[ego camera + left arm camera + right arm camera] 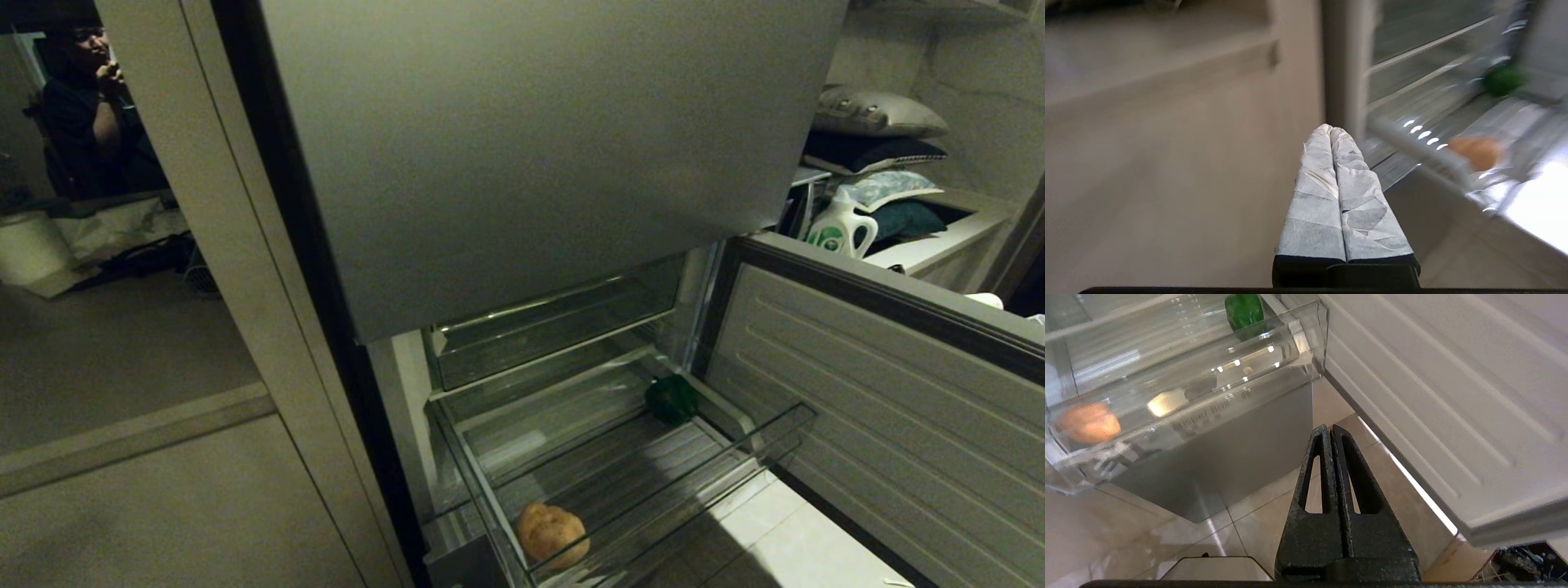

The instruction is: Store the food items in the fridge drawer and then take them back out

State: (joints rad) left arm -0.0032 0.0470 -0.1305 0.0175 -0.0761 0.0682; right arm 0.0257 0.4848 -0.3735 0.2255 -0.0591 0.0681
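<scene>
The clear fridge drawer (767, 445) stands pulled out, and both food items lie on its ribbed floor. A lumpy orange-tan piece (553, 533) rests in the near left corner; a glossy dark-green one (672, 398) sits at the far right. Neither arm shows in the head view. My left gripper (1331, 129), its fingers wrapped in white, is shut and empty, out to the left of the drawer (1414, 149), with the orange piece (1477, 152) and green piece (1502, 80) beyond. My right gripper (1329, 428) is shut and empty, low over the floor tiles before the drawer front (1208, 412).
The grey upper door (531, 147) hangs above the drawer, with a shallower clear tray (555, 327) under it. The open lower door panel (882, 392) stands close on the right. A person sits at the far left (90, 106). Pillows and a detergent bottle (841, 229) lie at back right.
</scene>
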